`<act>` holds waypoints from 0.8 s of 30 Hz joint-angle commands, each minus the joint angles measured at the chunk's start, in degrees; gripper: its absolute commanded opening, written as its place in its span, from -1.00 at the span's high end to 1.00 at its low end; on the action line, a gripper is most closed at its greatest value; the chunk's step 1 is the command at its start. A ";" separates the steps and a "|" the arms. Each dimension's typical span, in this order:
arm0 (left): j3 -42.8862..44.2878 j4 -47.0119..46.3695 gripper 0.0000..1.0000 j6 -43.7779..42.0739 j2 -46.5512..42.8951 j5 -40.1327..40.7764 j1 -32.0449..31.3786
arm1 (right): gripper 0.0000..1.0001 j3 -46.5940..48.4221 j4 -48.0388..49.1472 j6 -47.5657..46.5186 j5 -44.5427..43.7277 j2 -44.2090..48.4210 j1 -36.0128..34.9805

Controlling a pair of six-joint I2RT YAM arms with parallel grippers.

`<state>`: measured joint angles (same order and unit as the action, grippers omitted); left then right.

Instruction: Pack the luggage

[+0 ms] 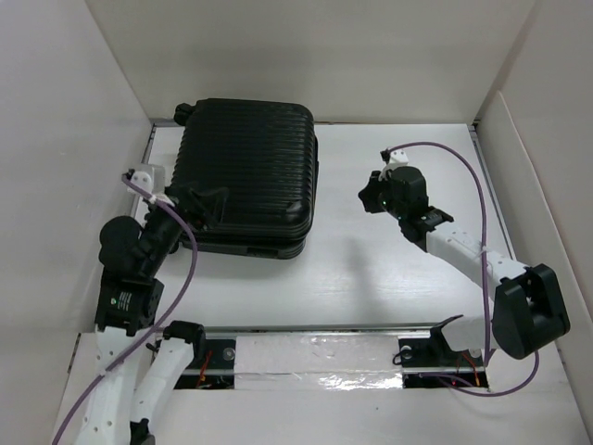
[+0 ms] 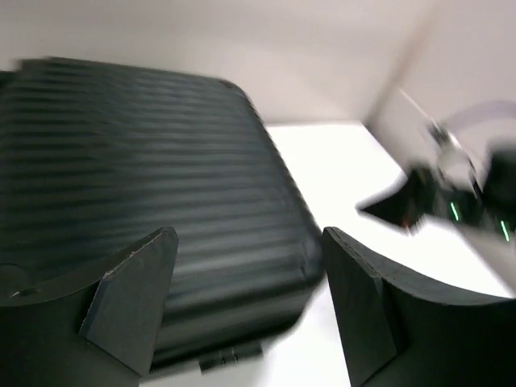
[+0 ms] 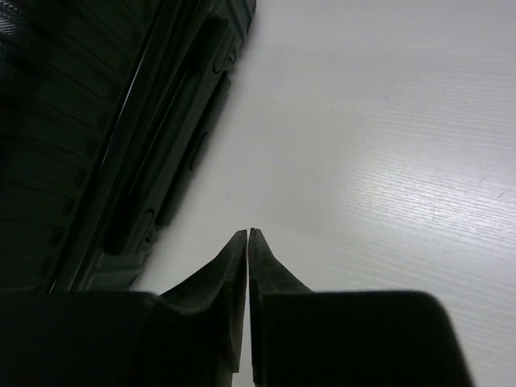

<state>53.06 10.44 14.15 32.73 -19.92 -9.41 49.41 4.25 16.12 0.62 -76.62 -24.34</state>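
Note:
The luggage (image 1: pixel 246 176) is a black ribbed hard-shell suitcase lying closed and flat at the back left of the white table. My left gripper (image 1: pixel 206 202) hovers over its near left part, open, with nothing between its fingers; the left wrist view shows the ribbed lid (image 2: pixel 137 177) below the spread fingers (image 2: pixel 133 294). My right gripper (image 1: pixel 367 197) hangs to the right of the luggage, apart from it, shut on nothing. In the right wrist view its fingertips (image 3: pixel 248 235) meet above the bare table, with the suitcase's side (image 3: pixel 145 161) at the left.
White walls (image 1: pixel 83 111) enclose the table on the left, back and right. A metal rail (image 1: pixel 315 352) with the arm bases runs along the near edge. The right arm's elbow (image 1: pixel 528 311) stands at the near right.

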 commanded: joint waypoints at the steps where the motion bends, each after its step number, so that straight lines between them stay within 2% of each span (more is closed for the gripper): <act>1: 4.50 -5.52 -0.39 8.33 10.57 19.19 -0.08 | 0.88 1.22 1.37 0.05 -1.94 0.25 0.26; 3: 9.40 -4.38 -0.38 10.10 20.55 28.57 0.87 | 0.88 1.30 1.46 0.05 -2.38 -0.11 0.26; 6: 16.34 -1.74 -0.37 12.56 32.43 34.31 5.95 | 0.87 1.48 1.64 -0.03 -2.91 -0.72 -0.80; 8: 18.48 -1.29 -0.35 13.71 36.33 35.30 9.48 | 0.85 1.74 1.64 -0.04 -3.69 -1.34 -1.33; 12: 20.58 -2.79 -0.31 13.80 44.84 32.85 20.01 | 0.84 3.06 1.73 0.05 -5.10 -3.44 -3.17; 16: 22.62 0.02 -0.30 13.01 53.47 31.53 25.91 | 0.83 4.46 1.81 0.14 -5.89 -6.08 -3.69; 19: 21.22 -0.33 -0.28 14.41 57.26 27.40 28.48 | 0.82 6.04 4.01 1.28 -6.16 -9.67 -3.70; 24: 15.33 -2.26 -0.25 14.76 59.64 22.66 28.48 | 0.80 13.25 2.25 1.63 -5.54 -18.99 -5.02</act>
<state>71.00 9.54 28.10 92.82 7.11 19.55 57.60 4.62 17.37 -4.12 -92.36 -27.90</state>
